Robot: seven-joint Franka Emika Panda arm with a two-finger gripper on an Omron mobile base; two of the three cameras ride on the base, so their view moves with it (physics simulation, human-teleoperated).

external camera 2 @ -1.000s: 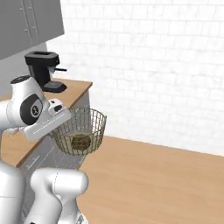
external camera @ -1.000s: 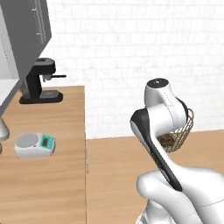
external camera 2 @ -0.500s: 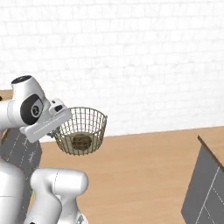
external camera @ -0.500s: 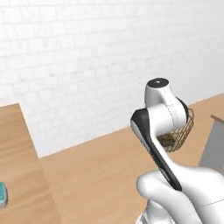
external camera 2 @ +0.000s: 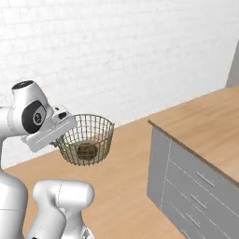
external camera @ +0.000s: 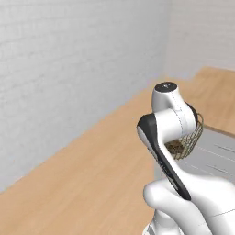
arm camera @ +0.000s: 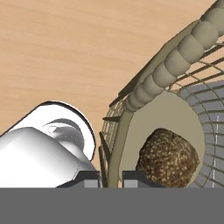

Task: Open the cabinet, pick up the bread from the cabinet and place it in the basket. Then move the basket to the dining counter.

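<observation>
1. Left base view: the white arm blocks most of the load. The round tan open-mesh wire basket (external camera: 192, 137) peeks out behind the elbow, held up in the air, with the pale grey front of the dining desk (external camera: 215, 151) just behind and below it. The tool itself is tucked behind the arm here.

2. Right base view: much clearer. The basket (external camera 2: 87, 138) hangs off the end of the arm, upright, over the wood floor (external camera 2: 126, 186). The small lumpy dark-brown bread loaf (external camera 2: 86, 151) sits on its base. The long light-wood dining desk (external camera 2: 205, 126) over grey drawers lies off to the basket's right, well apart, with its top at about rim height. I'd guess the carry needs to go right and a bit up before setting down.

3. Hand view: the tool (arm camera: 112, 177) has its two dark tips straddling the basket's wall (arm camera: 114, 144), one inside and one outside, so it's clamped on the mesh just under the beaded rim. The bread (arm camera: 169, 158) is right beside the inner tip, seedy and rough-crusted, resting flat on the beige base.
</observation>
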